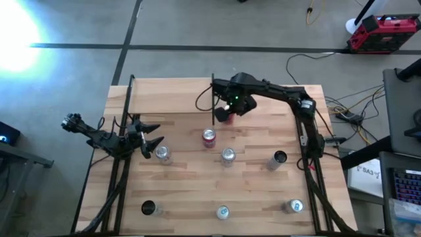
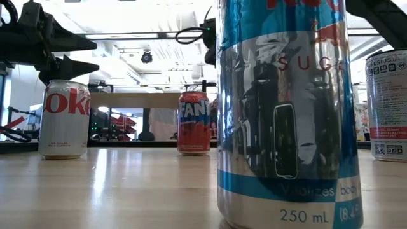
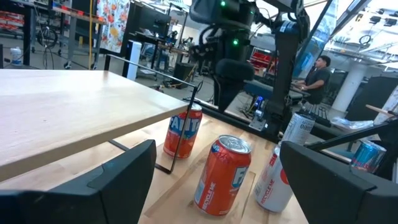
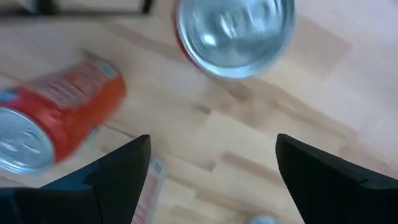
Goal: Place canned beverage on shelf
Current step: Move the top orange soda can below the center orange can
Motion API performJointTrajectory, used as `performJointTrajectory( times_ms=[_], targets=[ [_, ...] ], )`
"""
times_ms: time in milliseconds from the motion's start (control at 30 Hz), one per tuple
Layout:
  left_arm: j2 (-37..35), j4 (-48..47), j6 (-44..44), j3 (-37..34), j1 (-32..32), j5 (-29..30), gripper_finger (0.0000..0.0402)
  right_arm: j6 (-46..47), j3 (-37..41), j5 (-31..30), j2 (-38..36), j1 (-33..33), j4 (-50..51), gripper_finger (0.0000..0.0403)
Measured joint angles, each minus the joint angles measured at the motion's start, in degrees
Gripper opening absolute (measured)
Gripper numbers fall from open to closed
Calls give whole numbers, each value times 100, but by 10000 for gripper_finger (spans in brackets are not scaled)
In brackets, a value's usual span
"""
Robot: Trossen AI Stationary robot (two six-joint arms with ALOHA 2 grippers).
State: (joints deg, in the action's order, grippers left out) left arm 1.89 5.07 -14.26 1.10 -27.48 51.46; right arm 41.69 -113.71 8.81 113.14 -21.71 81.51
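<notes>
The shelf (image 1: 172, 95) is a pale wood board on a thin black frame at the table's far left; it also shows in the left wrist view (image 3: 62, 106). My right gripper (image 1: 228, 106) is open above an upright orange can (image 1: 223, 118) off the shelf's right end. The can's top (image 4: 235, 31) lies ahead of the fingers, not between them. A second orange can (image 1: 209, 136) stands nearer. My left gripper (image 1: 152, 137) is open and empty at the table's left, beside a white-and-red can (image 1: 162, 153).
Several more cans stand on the striped tabletop: a silver one (image 1: 227, 155), a dark one (image 1: 279, 158), and three along the near edge (image 1: 148, 208), (image 1: 222, 212), (image 1: 295, 207). The middle one fills the low view (image 2: 286, 114). A person (image 3: 317, 71) sits beyond the table.
</notes>
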Motion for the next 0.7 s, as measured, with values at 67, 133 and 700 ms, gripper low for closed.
performJointTrajectory(
  times_ms=[67, 133, 700],
  targets=[
    [0, 1, 0, 0, -1, 0, 327, -121, 127, -112, -48, -15, -282, 327],
    [0, -1, 0, 0, 0, 0, 327, -264, 179, -158, -48, -39, -390, 327],
    [0, -1, 0, 0, -1, 0, 327, -2886, 239, -671, 88, -168, -789, 327]
  ],
)
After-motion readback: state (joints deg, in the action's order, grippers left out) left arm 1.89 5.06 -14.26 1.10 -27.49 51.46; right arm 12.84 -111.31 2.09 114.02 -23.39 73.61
